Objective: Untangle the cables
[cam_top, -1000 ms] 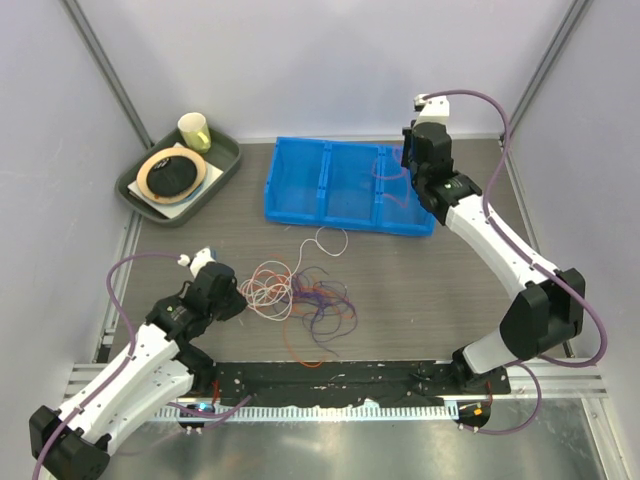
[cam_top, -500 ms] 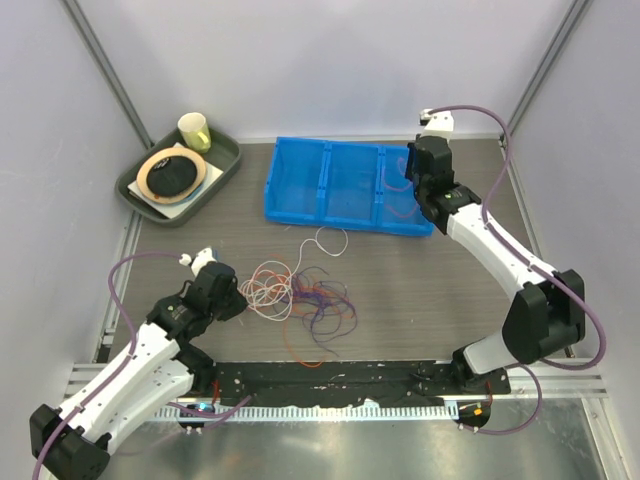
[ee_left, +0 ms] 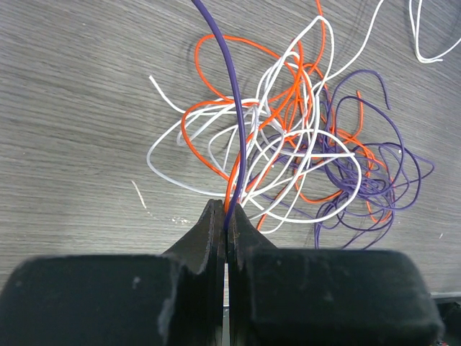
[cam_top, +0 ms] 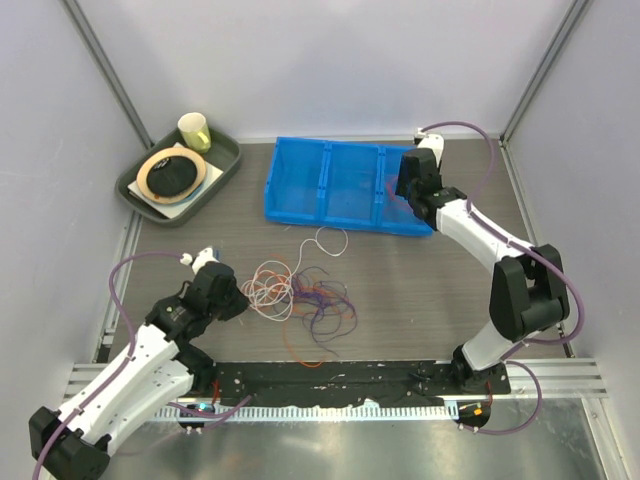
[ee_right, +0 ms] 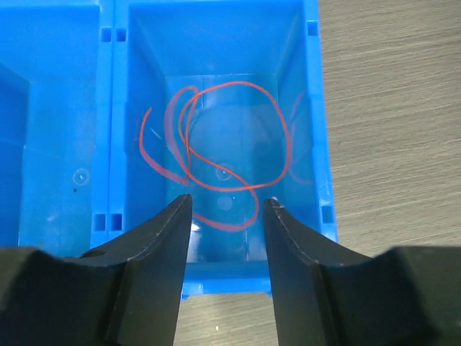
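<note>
Purple cable, clenched in the left gripper, runs straight away from it, its far end cut off from view; the tangled cables lie on the table beyond. The right gripper, released, hovers over an orange-red cable looped in the blue bin.

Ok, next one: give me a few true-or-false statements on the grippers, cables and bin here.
1. The left gripper is shut on a purple cable. True.
2. The right gripper grips an orange cable. False: it is open above the bin, and the orange cable lies loose inside.
3. The orange cable lies in the bin's right-end compartment. True.
4. The tangle is in the bin. False: it lies on the table, in front of the bin.
5. A cup stands on the tray. True.
</note>
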Robot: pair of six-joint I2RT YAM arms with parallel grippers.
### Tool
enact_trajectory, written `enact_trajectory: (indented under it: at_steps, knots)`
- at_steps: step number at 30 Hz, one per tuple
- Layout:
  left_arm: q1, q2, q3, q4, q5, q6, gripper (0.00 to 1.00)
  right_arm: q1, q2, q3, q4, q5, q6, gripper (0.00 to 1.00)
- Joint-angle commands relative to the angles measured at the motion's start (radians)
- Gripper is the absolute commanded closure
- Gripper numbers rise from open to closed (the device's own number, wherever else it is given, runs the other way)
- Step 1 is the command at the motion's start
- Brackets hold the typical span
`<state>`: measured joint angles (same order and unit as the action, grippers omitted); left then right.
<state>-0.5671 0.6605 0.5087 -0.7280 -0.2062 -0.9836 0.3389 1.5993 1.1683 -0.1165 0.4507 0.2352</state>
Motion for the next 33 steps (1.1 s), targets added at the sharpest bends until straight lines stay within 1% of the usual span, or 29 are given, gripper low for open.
enact_trajectory:
  at_steps: [1,2,3,4,5,9,10,12,13,14,15,16,17,18,19,20,21,22,23,25,26,29,33]
  knots:
    - [0.004,-0.018,0.007,0.053,0.025,0.022,1.00,-0.001,-0.061,0.079,-0.067,-0.049,0.042,0.41]
    - [0.004,-0.021,0.007,0.056,0.030,0.023,1.00,-0.001,-0.077,0.076,-0.066,-0.075,0.036,0.06]
    - [0.004,-0.024,0.008,0.055,0.030,0.025,1.00,0.000,-0.122,0.068,-0.068,-0.095,0.033,0.05]
    - [0.004,-0.024,0.014,0.053,0.030,0.025,1.00,0.000,-0.142,0.064,-0.068,-0.149,0.024,0.04]
    - [0.004,-0.024,0.014,0.052,0.031,0.025,1.00,0.002,-0.162,0.051,-0.068,-0.171,0.021,0.04]
    - [0.004,-0.033,0.025,0.058,0.047,0.033,1.00,0.032,-0.283,0.004,-0.066,-0.380,-0.063,0.04]
    - [0.004,-0.033,0.031,0.058,0.050,0.034,1.00,0.051,-0.297,-0.008,-0.064,-0.491,-0.086,0.06]
    - [0.004,-0.038,0.037,0.058,0.054,0.040,1.00,0.150,-0.309,-0.044,-0.066,-0.526,-0.137,0.07]
    - [0.004,-0.041,0.042,0.056,0.054,0.042,1.00,0.197,-0.308,-0.053,-0.069,-0.508,-0.210,0.08]
    - [0.004,-0.044,0.044,0.056,0.054,0.042,1.00,0.304,-0.302,-0.068,-0.072,-0.507,-0.238,0.08]
    - [0.004,-0.045,0.047,0.056,0.057,0.045,1.00,0.352,-0.292,-0.078,-0.074,-0.523,-0.294,0.08]
    - [0.004,-0.047,0.050,0.056,0.057,0.048,1.00,0.392,-0.267,-0.087,-0.069,-0.588,-0.385,0.08]
    - [0.004,-0.047,0.050,0.058,0.059,0.049,1.00,0.434,-0.245,-0.102,-0.060,-0.627,-0.407,0.08]
    - [0.004,-0.048,0.051,0.058,0.059,0.049,1.00,0.474,-0.222,-0.102,-0.037,-0.685,-0.421,0.08]
    - [0.004,-0.045,0.050,0.059,0.060,0.051,1.00,0.486,-0.163,-0.098,-0.029,-0.743,-0.424,0.08]
    - [0.004,-0.045,0.050,0.058,0.057,0.049,1.00,0.497,-0.130,-0.072,-0.026,-0.845,-0.425,0.09]
    - [0.004,-0.042,0.050,0.055,0.053,0.046,1.00,0.521,-0.099,-0.055,-0.025,-0.872,-0.424,0.11]
    - [0.004,-0.039,0.050,0.050,0.042,0.042,1.00,0.537,-0.060,-0.039,-0.022,-0.879,-0.421,0.14]
    - [0.004,-0.036,0.050,0.042,0.041,0.036,1.00,0.552,0.006,-0.007,-0.017,-0.854,-0.412,0.16]
    - [0.003,-0.036,0.047,0.038,0.042,0.033,1.00,0.587,0.078,0.034,-0.025,-0.801,-0.392,0.19]
    - [0.004,-0.036,0.045,0.035,0.042,0.026,1.00,0.597,0.147,0.080,-0.034,-0.781,-0.381,0.21]
    - [0.004,-0.041,0.040,0.033,0.036,0.013,1.00,0.603,0.244,0.140,-0.037,-0.751,-0.337,0.26]
    - [0.004,-0.041,0.039,0.024,0.028,0.008,1.00,0.611,0.287,0.137,0.035,-0.747,-0.272,0.34]
